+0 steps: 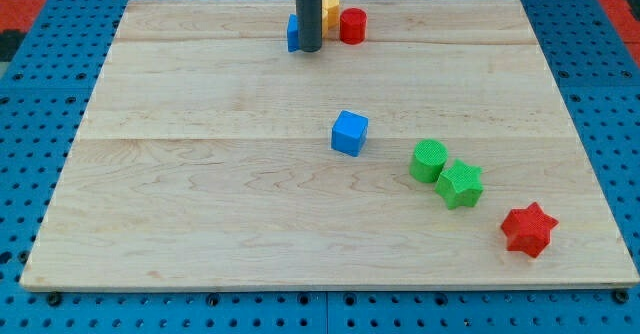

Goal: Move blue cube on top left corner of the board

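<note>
A blue cube [350,133] lies near the middle of the wooden board [200,174], a little to the view's right. My tip [309,49] is near the view's top centre, well above the cube and apart from it. The rod stands in front of another blue block [293,33], whose shape is mostly hidden, and it touches or nearly touches that block.
A yellow block [330,10] and a red cylinder [352,25] sit just right of the rod at the top. A green cylinder [428,161], a green star [460,183] and a red star [528,230] lie in a line toward the bottom right.
</note>
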